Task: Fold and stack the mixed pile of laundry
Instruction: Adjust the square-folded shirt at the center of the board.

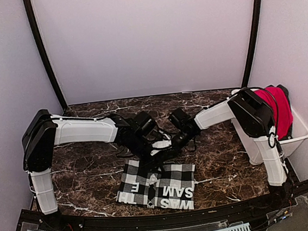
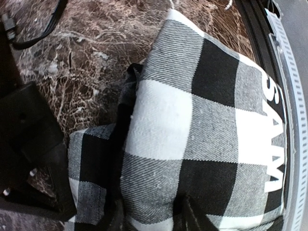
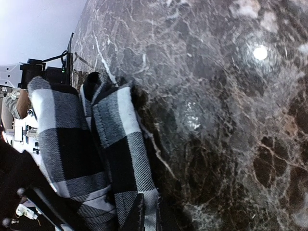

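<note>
The right gripper [image 3: 150, 214] is pinched shut on a thin doubled edge of the checked garment [image 1: 166, 186]. The left gripper [image 2: 154, 219] clasps a thicker fold of the same cloth, which bulges between its fingers. Both grips sit on the garment's far edge, about 11 to 12 o'clock. The rest lies flat on the worktop [image 1: 89, 176] toward 6 o'clock, with its white lettering along the near hem.

The step in hand looks like a fold of this first piece. Next, both grippers likely need to carry the held edge toward 6 o'clock together, level, and lay it square before letting go. The red garment [image 1: 279, 109] hangs in the white bin [image 1: 300, 134] at 3 o'clock, not yet folded.
</note>
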